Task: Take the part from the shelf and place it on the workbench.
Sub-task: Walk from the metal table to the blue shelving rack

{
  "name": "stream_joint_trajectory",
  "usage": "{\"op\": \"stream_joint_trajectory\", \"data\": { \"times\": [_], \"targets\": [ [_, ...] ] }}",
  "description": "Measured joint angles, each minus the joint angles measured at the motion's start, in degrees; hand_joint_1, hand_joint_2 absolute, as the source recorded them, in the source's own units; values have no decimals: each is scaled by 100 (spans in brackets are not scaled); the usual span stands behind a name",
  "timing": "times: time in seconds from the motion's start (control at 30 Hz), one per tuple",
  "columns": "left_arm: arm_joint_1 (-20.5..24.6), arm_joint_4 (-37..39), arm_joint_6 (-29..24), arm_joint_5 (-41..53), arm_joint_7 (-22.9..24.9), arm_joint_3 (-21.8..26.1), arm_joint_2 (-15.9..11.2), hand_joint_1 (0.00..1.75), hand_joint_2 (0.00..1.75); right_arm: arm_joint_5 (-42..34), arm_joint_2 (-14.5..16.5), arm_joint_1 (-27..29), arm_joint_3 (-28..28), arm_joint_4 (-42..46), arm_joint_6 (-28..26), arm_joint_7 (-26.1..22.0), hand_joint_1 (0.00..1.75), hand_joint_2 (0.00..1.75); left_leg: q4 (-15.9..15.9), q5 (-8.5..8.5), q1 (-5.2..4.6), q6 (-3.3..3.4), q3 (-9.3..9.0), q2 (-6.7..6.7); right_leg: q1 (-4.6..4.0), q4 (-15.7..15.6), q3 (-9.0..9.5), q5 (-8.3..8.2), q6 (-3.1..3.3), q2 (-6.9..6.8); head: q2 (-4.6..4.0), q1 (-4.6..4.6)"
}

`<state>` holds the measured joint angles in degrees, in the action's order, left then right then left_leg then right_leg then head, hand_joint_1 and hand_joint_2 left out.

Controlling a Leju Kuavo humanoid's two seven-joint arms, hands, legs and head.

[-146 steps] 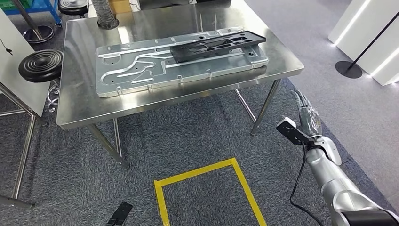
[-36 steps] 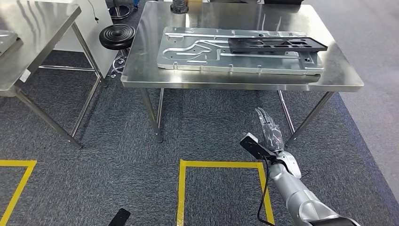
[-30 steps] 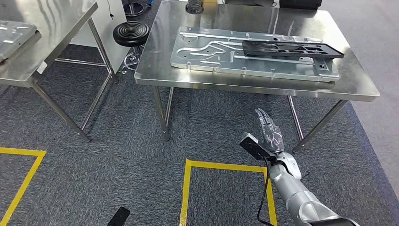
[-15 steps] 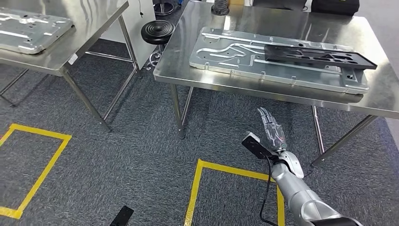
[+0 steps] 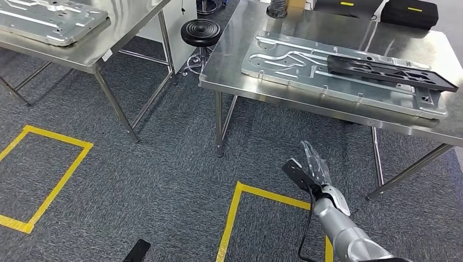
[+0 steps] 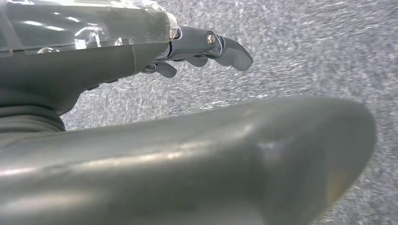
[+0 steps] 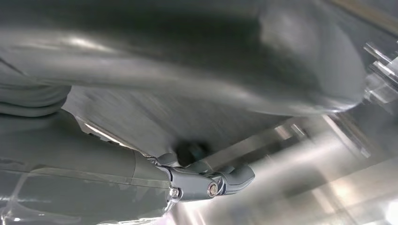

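A long black part (image 5: 390, 72) lies on a large silver plate (image 5: 306, 60) on the steel workbench (image 5: 229, 76) at the upper right of the head view. Well short of that bench, my right hand (image 5: 315, 164) hangs low over the carpet with its fingers stretched out straight and nothing in it. The right wrist view shows the same hand (image 7: 117, 173) empty, with blurred steel behind it. My left hand (image 6: 141, 51) hangs over the grey carpet, and its fingers (image 6: 225, 47) hold nothing.
A second steel table (image 5: 109, 33) at the upper left carries another silver plate (image 5: 49, 19). A black stool (image 5: 201, 31) stands between the tables. Yellow tape squares (image 5: 49, 180) mark the carpet. Black cases (image 5: 409, 12) sit at the workbench's far end.
The camera has turned, so the workbench slid to the right and the left table with its plate came into view. My right hand stays low and empty.
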<state>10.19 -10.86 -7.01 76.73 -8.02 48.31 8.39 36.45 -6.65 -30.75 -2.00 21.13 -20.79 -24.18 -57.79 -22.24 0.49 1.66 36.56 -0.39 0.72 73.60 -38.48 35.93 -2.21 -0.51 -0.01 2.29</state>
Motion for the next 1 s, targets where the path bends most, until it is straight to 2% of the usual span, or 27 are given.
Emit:
{"op": "stream_joint_trajectory", "data": {
  "times": [0.03, 0.07, 0.13, 0.17, 0.2, 0.27, 0.3, 0.33, 0.37, 0.43, 0.47, 0.5, 0.53, 0.57, 0.6, 0.63, 0.67, 0.7, 0.73, 0.8, 0.83, 0.87, 0.93, 0.97, 1.0],
  "targets": [
    [-3, 0, 2, -7, -2, 4, 2, 0, 0, -27, 9, 97, 30, -64, 73, 137, 0, 0, -5, 37, -1, -6, 49, -26, 0, -63, 98, -60, 7, 1, 1, 0],
    [-5, 0, 4, -11, -5, 8, 4, 0, 0, -59, 21, 192, 62, -122, 144, 268, 0, 0, -12, 72, -1, -16, 96, -51, 0, -347, 307, -206, 24, 5, 1, 0],
    [-4, -1, 10, -11, -10, 19, 17, 0, 0, -164, 55, 374, 149, -224, 264, 507, 0, 0, -27, 147, -5, -55, 173, -90, -18, -1185, 840, -447, 79, 30, 0, 0],
    [-4, -1, 13, -2, -12, 23, 24, 0, 0, -238, 76, 479, 207, -267, 327, 632, 0, 0, -20, 188, -4, -83, 191, -101, -36, -1492, 1022, -510, 106, 41, 0, -1],
    [-6, -1, 16, 10, -13, 26, 31, 0, 0, -328, 106, 596, 276, -317, 396, 775, 0, 0, -8, 233, 1, -114, 196, -108, -59, -1671, 1115, -521, 129, 50, 0, -1],
    [-25, 0, 22, 32, -11, 28, 41, 0, 0, -499, 187, 880, 441, -426, 534, 1047, 0, 0, 45, 325, 15, -191, 189, -126, -94, -1733, 1111, -584, 184, 42, 0, -1],
    [-41, -1, 25, 37, -9, 28, 43, 0, 0, -561, 244, 1022, 524, -481, 600, 1159, 0, 0, 42, 315, 21, -226, 202, -122, -90, -1765, 1092, -639, 222, 26, 0, -1],
    [-56, -1, 27, 39, -7, 30, 43, 0, 0, -609, 301, 1153, 594, -530, 669, 1261, 0, 0, -24, 207, 20, -253, 238, -106, -81, -1789, 1052, -708, 269, 14, 1, 0],
    [-65, -1, 29, 44, -7, 31, 42, 0, 0, -654, 358, 1271, 655, -572, 747, 1380, 0, 0, -197, -15, 18, -276, 299, -83, -68, -1814, 996, -784, 311, 1, 0, 1],
    [-60, -1, 32, 62, -6, 32, 38, 0, 0, -742, 458, 1474, 757, -654, 932, 1685, 0, 0, -867, -638, 20, -306, 464, -37, -68, -1817, 848, -907, 355, -16, -1, 2],
    [-56, -1, 33, 71, -6, 32, 38, 0, 0, -778, 504, 1575, 807, -695, 1019, 1848, 0, 0, -1254, -855, 21, -324, 524, -25, -77, -1805, 766, -962, 359, -29, -1, 2],
    [-55, -1, 35, 78, -5, 32, 37, 0, 0, -804, 549, 1669, 850, -733, 1095, 1989, 0, 0, -1547, -927, 22, -336, 531, -14, -86, -1788, 678, -1015, 357, -44, 0, 2],
    [-56, -1, 38, 83, -5, 32, 37, 0, 0, -830, 593, 1754, 886, -767, 1166, 2119, 0, 0, -1674, -861, 22, -341, 455, -5, -93, -1761, 579, -1070, 352, -56, 0, 2],
    [-55, 0, 40, 90, -5, 32, 37, 0, 0, -855, 636, 1828, 920, -798, 1234, 2233, 0, 0, -1600, -715, 23, -338, 281, 1, -98, -1726, 473, -1122, 342, -62, 0, 2],
    [-47, 0, 43, 102, -4, 32, 37, 0, 0, -881, 681, 1887, 954, -824, 1306, 2334, 0, 0, -1330, -582, 22, -326, 10, 4, -100, -1682, 370, -1170, 328, -63, -1, 2],
    [-29, -1, 44, 115, -1, 31, 37, 0, 0, -908, 726, 1943, 990, -847, 1385, 2438, 0, 0, -918, -563, 14, -308, -330, 4, -109, -1635, 278, -1210, 309, -62, -1, 2],
    [-4, -1, 46, 128, 3, 29, 37, 0, 0, -934, 763, 1998, 1030, -865, 1473, 2539, 0, 0, -483, -637, 3, -279, -640, 3, -116, -1592, 212, -1245, 284, -63, 0, 2],
    [17, -1, 49, 140, 8, 25, 37, 0, 0, -959, 800, 2053, 1072, -883, 1576, 2639, 0, 0, -152, -740, -13, -248, -855, 1, -121, -1566, 175, -1283, 257, -67, 1, 1],
    [34, -1, 52, 148, 13, 18, 37, 0, 0, -981, 831, 2112, 1115, -902, 1673, 2730, 0, 0, 52, -830, -29, -212, -965, -1, -123, -1556, 157, -1323, 226, -72, 1, 1],
    [32, 0, 62, 156, 26, 2, 36, 0, 0, -1004, 895, 2240, 1206, -949, 1815, 2848, 0, 0, 133, -779, -35, -122, -937, 10, -103, -1555, 141, -1385, 160, -66, 1, 1],
    [31, 0, 65, 159, 32, -5, 37, 0, 0, -1004, 919, 2303, 1244, -971, 1848, 2881, 0, 0, 143, -716, -29, -72, -893, 20, -90, -1499, 107, -1296, 125, -44, 1, 1],
    [31, 0, 67, 158, 36, -11, 38, 0, 0, -1004, 942, 2359, 1277, -990, 1867, 2900, 0, 0, 156, -642, -23, -26, -833, 32, -75, -1349, 49, -1091, 90, -19, 1, 0],
    [37, 0, 67, 158, 37, -20, 43, 0, 0, -1008, 975, 2421, 1323, -1015, 1872, 2926, 0, 0, 157, -496, -23, 25, -672, 45, -45, -739, -123, -466, 28, 17, 1, 0],
    [35, 0, 67, 158, 38, -22, 44, 0, 0, -1011, 993, 2434, 1342, -1024, 1871, 2937, 0, 0, 150, -425, -27, 29, -581, 48, -35, -363, -195, -226, 7, 20, 1, 0],
    [31, 0, 67, 159, 40, -23, 44, 0, 0, -1013, 1006, 2444, 1359, -1032, 1872, 2951, 0, 0, 140, -355, -31, 23, -480, 50, -30, -63, -217, -131, -7, 20, 1, 0]
  ]
}}
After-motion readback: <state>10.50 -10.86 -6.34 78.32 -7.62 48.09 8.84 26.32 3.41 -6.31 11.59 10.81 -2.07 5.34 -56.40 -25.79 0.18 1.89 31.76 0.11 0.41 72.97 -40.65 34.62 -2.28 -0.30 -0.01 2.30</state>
